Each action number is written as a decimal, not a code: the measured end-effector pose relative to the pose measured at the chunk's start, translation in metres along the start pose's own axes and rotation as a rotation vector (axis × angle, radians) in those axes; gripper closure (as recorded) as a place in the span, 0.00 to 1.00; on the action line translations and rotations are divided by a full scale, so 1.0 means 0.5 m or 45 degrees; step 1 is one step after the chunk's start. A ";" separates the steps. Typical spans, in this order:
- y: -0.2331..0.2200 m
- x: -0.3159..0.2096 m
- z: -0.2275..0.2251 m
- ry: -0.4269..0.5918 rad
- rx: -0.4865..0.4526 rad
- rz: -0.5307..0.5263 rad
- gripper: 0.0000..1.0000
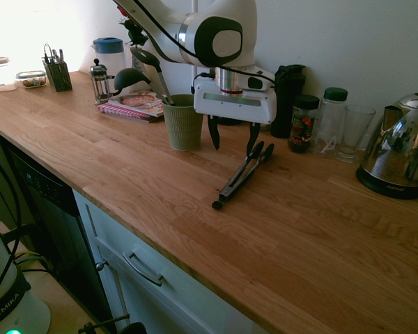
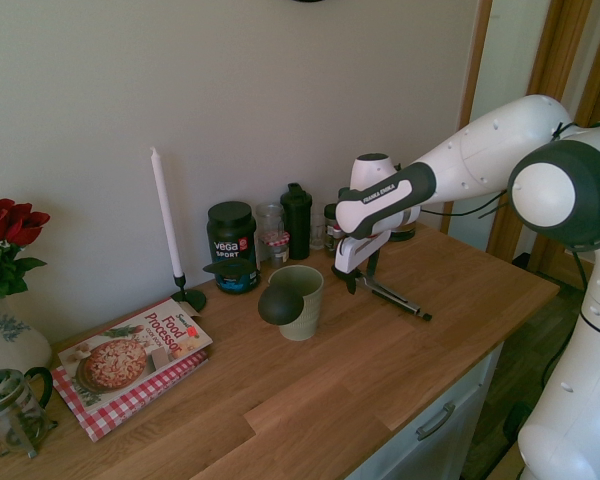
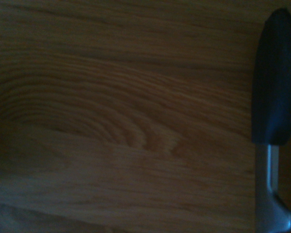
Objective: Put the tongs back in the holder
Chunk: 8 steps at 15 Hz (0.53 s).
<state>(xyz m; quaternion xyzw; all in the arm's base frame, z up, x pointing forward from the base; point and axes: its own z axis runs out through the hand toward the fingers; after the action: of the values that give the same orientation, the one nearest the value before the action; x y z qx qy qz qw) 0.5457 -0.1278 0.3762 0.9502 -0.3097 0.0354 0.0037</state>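
Note:
The tongs (image 1: 241, 175) lie flat on the wooden counter (image 1: 125, 167), black tips toward the wall and black end tab toward the front edge. They also show in the second exterior view as the tongs (image 2: 395, 298), and one black tip on a grey arm shows in the wrist view as the tongs (image 3: 272, 87). The holder (image 1: 183, 124), an olive-green ribbed cup, stands upright just left of them with black ladles in it; it is the holder (image 2: 304, 300) in the second exterior view. My gripper (image 1: 233, 145) hangs open and empty between holder and tongs, one finger close beside the tongs' tips.
Two black ladles (image 1: 148, 64) stick out of the holder. Behind the tongs along the wall stand a black bottle (image 1: 287, 97), a spice jar (image 1: 303, 124), a glass jar (image 1: 329, 115), a glass (image 1: 352, 132) and a kettle (image 1: 403, 149). A cookbook (image 1: 136, 104) lies left of the holder.

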 end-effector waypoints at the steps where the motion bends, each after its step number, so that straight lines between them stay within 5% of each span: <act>1: -0.006 0.007 0.004 -0.006 0.003 0.001 0.00; 2: -0.012 0.013 0.008 -0.009 0.001 -0.002 0.00; 3: -0.015 0.018 0.016 -0.013 -0.002 -0.003 1.00; 8: -0.008 0.045 0.048 -0.027 -0.015 -0.002 1.00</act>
<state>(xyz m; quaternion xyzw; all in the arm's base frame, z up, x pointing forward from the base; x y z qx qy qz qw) 0.5676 -0.1387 0.3539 0.9506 -0.3094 0.0234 0.0060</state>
